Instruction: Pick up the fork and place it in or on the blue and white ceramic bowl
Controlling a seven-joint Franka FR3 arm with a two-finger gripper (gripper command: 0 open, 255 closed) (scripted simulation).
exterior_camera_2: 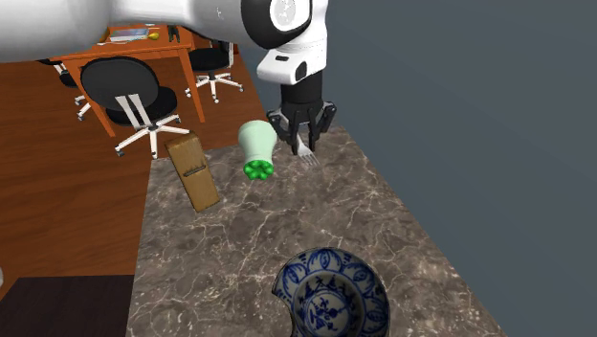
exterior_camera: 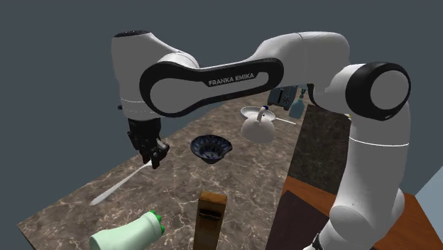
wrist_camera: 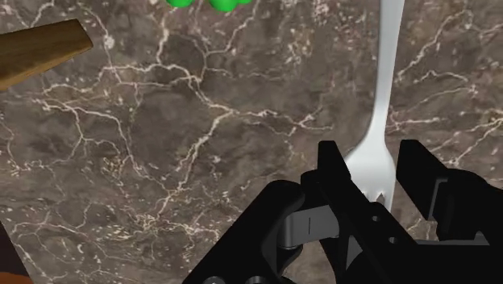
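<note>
While the arm bent down over the marble counter (exterior_camera: 234,185) in the shoulder view, the gripper (exterior_camera: 153,156) hung low over the tined end of the white fork (exterior_camera: 117,186). The fork's handle lay flat on the stone and ran away from the jaws. The blue and white bowl (exterior_camera: 211,148) stood well apart from them, on the side opposite the handle.

Seen from the second exterior view, the gripper (exterior_camera_2: 301,139) pointed straight down, and the fork's tines (exterior_camera_2: 308,159) showed just beneath the jaws. A pale green bottle (exterior_camera_2: 256,146) lay just beside them, and the bowl (exterior_camera_2: 330,297) sat well apart.

From the wrist view, the gripper (wrist_camera: 373,157) was open. Its fingers (wrist_camera: 334,173) stood on either side of the fork's head (wrist_camera: 387,73) without clasping it, and the handle stretched away ahead of the jaws.
</note>
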